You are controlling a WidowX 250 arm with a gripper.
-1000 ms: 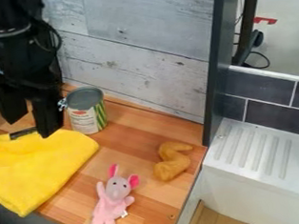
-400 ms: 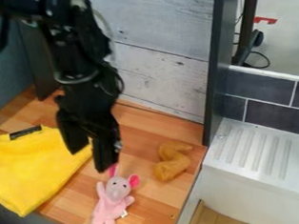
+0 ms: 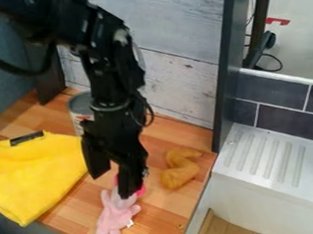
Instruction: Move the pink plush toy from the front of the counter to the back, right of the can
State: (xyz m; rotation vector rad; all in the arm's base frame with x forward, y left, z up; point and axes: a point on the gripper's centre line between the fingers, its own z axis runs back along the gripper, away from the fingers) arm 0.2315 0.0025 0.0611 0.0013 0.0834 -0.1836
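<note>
Plush mouse (image 3: 113,219), pink in the body, lies on the wooden counter (image 3: 158,208) near its front edge, head towards the wall and feet towards us. We see a small white tag (image 3: 130,223) at its side. Lowered over its head is the black gripper (image 3: 111,185), pointing down with its two fingers spread apart and the head and ears between them. One finger covers part of the mouse's head and ears from our side, and we cannot tell whether it touches them.

To the right of the mouse we find a curved golden-brown toy food piece (image 3: 179,172), apart from the gripper. To the left lies a yellow cloth (image 3: 36,171), flat on the counter and reaching its front edge, with a dark strip (image 3: 26,138) along its far side. Behind the gripper a metal can (image 3: 80,111) stands upright, partly hidden by the robot arm (image 3: 113,71), which comes in from the upper left.

Farther out, we see a whitewashed plank wall (image 3: 177,83) at the back, a dark upright panel (image 3: 221,70) at the counter's right end, and beyond it a white ridged drainboard (image 3: 265,154) below dark tiles (image 3: 271,89).
</note>
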